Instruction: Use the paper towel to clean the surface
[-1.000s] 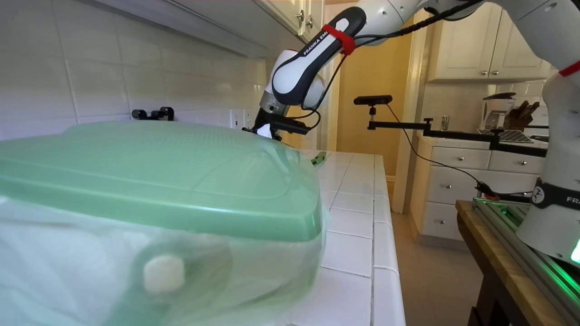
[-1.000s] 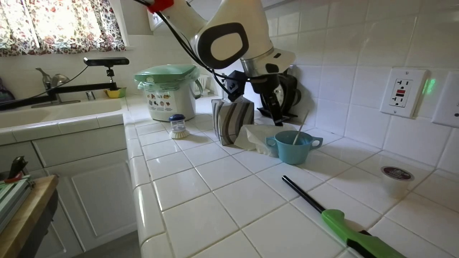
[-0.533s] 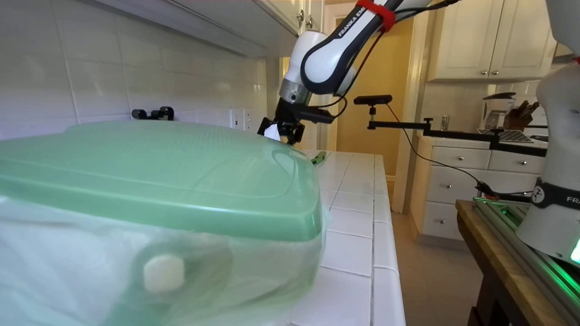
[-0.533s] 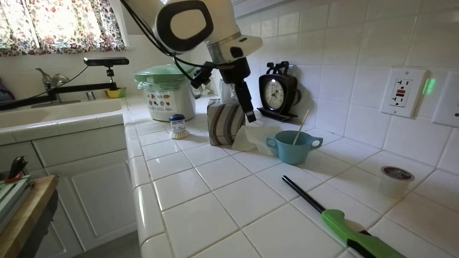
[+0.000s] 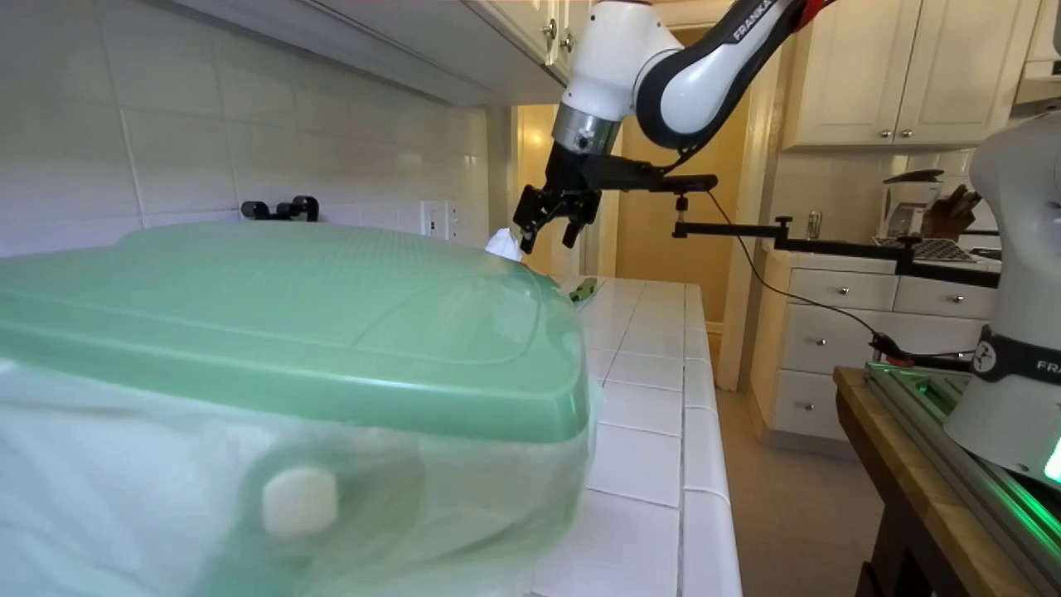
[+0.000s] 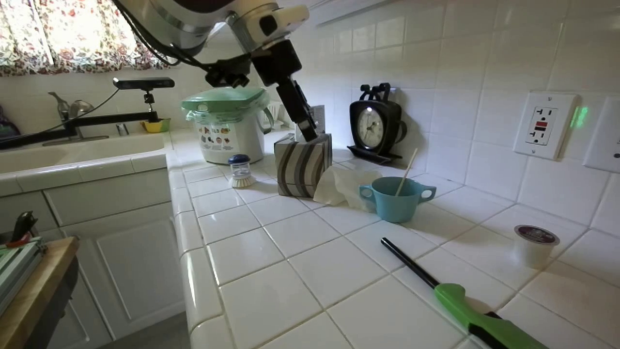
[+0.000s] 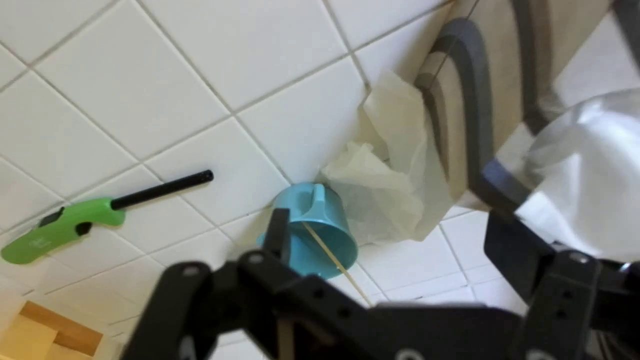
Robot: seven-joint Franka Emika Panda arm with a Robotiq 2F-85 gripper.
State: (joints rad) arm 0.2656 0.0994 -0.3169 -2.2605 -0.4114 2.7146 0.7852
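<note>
Below and apart from the hand (image 5: 549, 242) lies the paper towel (image 6: 341, 186).

White arm (image 5: 617, 66), black trim (image 5: 653, 108), FRANKA lettering (image 5: 753, 21), silver wrist collar (image 5: 583, 131), black cables (image 6: 131, 23), blocky black fingers (image 5: 530, 215)

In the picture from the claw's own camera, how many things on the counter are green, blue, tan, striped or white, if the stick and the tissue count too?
Green: 1 (utility lighter)
Blue: 1 (two-handled cup)
Tan: 1 (thin stick)
Striped: 1 (tissue box)
White: 2 (crumpled paper towel, tissue poking from its box)
Total: 6
</note>
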